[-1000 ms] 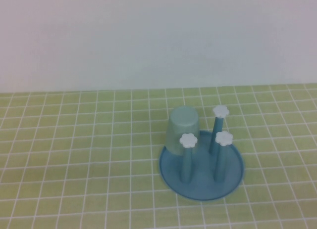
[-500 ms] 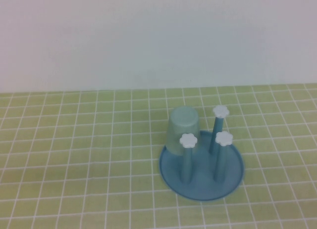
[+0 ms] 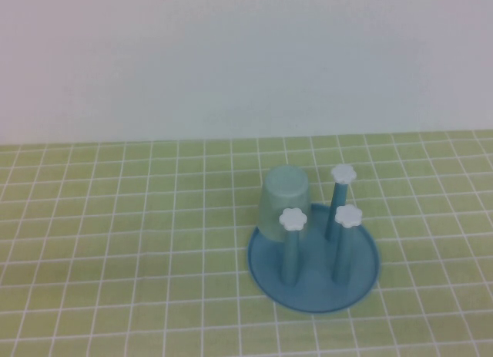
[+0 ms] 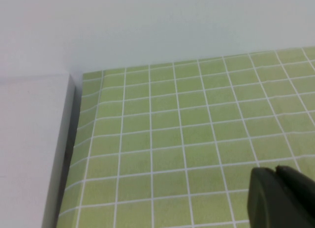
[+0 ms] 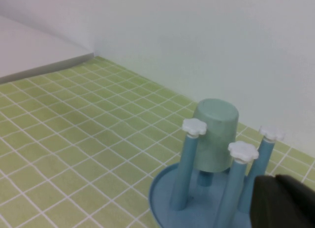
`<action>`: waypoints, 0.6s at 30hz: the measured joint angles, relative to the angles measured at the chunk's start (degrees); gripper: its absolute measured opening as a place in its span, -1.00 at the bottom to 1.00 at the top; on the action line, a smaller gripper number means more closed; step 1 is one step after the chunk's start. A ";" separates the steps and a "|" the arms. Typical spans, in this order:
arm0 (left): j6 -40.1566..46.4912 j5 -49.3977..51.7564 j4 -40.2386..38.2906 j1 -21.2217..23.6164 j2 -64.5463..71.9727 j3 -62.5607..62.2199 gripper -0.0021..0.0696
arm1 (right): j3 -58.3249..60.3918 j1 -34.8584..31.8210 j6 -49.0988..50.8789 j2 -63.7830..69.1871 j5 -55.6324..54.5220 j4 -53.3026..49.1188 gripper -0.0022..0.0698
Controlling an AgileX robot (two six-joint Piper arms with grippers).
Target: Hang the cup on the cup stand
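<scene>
The pale mint-green cup sits upside down over the back-left post of the blue cup stand; it also shows in the right wrist view. Three other posts stand bare, each with a white flower knob. Neither gripper shows in the high view. My right gripper is shut and empty, held high, short of the stand, apart from the cup. My left gripper is shut and empty over the bare green-tiled cloth, away from the stand.
The green grid-patterned cloth covers the table up to a white back wall. A white ledge borders the cloth in the left wrist view and in the right wrist view.
</scene>
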 joint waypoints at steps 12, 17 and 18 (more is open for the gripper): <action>-3.03 -3.41 -3.68 0.77 -0.36 0.00 -0.94 | 0.00 0.00 0.00 0.00 0.00 0.00 -0.94; -3.03 -7.79 -4.98 5.25 -4.08 0.00 -0.94 | 1.19 0.00 0.00 -0.10 0.15 0.00 -0.94; -3.03 -9.12 -4.98 6.72 -5.04 0.00 -0.94 | 1.86 0.00 0.00 -0.42 0.29 0.00 -0.94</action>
